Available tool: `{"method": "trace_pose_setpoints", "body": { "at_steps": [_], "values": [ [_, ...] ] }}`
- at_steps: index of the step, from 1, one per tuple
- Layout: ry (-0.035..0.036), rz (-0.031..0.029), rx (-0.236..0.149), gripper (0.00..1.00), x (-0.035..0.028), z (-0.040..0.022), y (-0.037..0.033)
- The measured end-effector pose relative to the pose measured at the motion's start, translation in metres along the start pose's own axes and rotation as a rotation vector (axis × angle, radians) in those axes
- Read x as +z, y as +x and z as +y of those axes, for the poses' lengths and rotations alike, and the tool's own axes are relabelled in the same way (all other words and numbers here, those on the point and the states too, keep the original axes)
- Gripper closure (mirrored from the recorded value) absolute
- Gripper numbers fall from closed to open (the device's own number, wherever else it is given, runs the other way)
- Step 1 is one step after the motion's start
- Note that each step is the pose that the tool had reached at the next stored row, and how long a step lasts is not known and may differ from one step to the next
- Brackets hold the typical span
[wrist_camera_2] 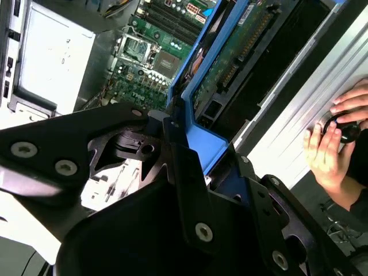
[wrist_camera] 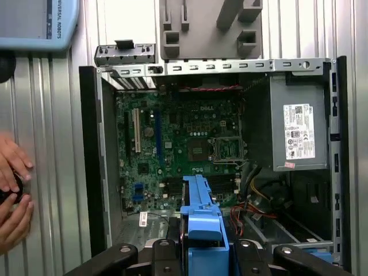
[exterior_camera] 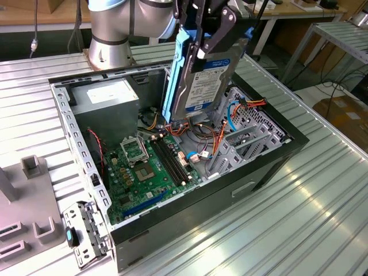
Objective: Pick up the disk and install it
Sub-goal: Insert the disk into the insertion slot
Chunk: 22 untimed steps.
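The disk (exterior_camera: 202,86) hangs on edge, tilted, above the open computer case (exterior_camera: 270,167), label toward the exterior view's right. Blue rails (exterior_camera: 174,75) run down its sides. My gripper (exterior_camera: 202,34) is shut on the disk's upper end, black fingers (exterior_camera: 217,31) pressing both faces. In the second wrist view the disk's green circuit-board side (wrist_camera_2: 241,46) and blue rail (wrist_camera_2: 208,63) reach down from my gripper (wrist_camera_2: 192,149) toward the case. In the first wrist view the disk's blue rail end (wrist_camera: 201,215) sits between the fingers (wrist_camera: 158,256), over the motherboard (wrist_camera: 184,144).
Inside the case are a grey power supply (exterior_camera: 106,98), the motherboard (exterior_camera: 144,167), orange and red cables (exterior_camera: 218,135) and a drive cage (exterior_camera: 250,138). A grey fixture (exterior_camera: 26,201) and a metal bracket (exterior_camera: 86,230) lie beside it. A person's hands (wrist_camera_2: 333,144) rest near the case.
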<state>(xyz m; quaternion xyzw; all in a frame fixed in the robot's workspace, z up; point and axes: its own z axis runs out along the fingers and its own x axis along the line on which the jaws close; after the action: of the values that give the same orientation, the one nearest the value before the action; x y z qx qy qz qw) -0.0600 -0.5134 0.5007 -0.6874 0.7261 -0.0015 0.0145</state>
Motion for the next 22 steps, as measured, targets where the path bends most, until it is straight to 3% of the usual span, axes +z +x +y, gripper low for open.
{"method": "trace_pose_setpoints", "body": {
  "at_steps": [1, 4, 10, 17, 22],
  "values": [
    [0.0001, 0.0038, 0.0, 0.63, 0.0007, -0.0088, -0.0003],
    [-0.0017, 0.0063, 0.0, 0.63, 0.0018, -0.016, -0.0005],
    [-0.0033, 0.0067, 0.004, 0.63, 0.0035, -0.0229, 0.0012],
    [-0.0022, 0.0066, 0.006, 0.63, 0.0065, -0.024, 0.0183],
    [0.0181, 0.006, 0.009, 0.63, 0.0084, -0.0254, 0.0201]
  ]
}}
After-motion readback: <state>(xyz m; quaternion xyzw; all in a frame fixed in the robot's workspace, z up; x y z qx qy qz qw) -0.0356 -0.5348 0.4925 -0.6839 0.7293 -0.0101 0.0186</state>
